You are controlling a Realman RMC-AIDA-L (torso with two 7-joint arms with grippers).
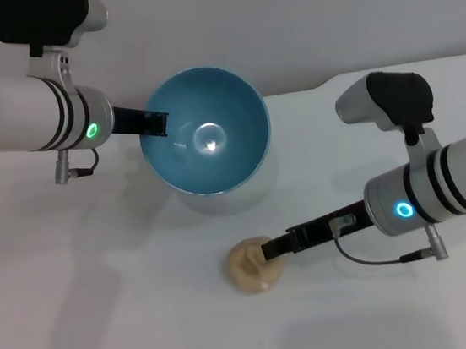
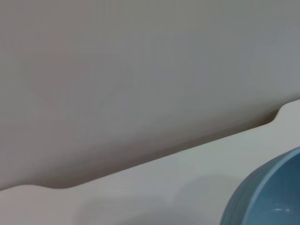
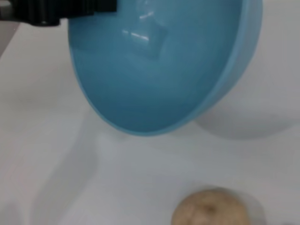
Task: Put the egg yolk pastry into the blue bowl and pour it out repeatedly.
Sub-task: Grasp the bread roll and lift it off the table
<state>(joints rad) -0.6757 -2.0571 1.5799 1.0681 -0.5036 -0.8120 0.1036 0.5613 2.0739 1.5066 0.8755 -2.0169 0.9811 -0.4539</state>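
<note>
The blue bowl (image 1: 248,160) hangs tilted above the white table, its open side facing up toward my head, and it is empty. My left gripper (image 1: 152,122) is shut on its left rim; in the right wrist view the bowl (image 3: 159,75) and that left gripper (image 3: 56,9) show from the side. A piece of the bowl's outer wall (image 2: 267,201) fills a corner of the left wrist view. The egg yolk pastry (image 1: 249,268), a tan lumpy ball, lies on the table in front of the bowl. My right gripper (image 1: 270,251) reaches it from the right and touches its upper right side. The pastry (image 3: 211,208) also shows in the right wrist view.
The bowl casts a shadow on the white table (image 1: 107,326) just below it. The table's far edge (image 1: 424,66) meets a grey wall behind the bowl.
</note>
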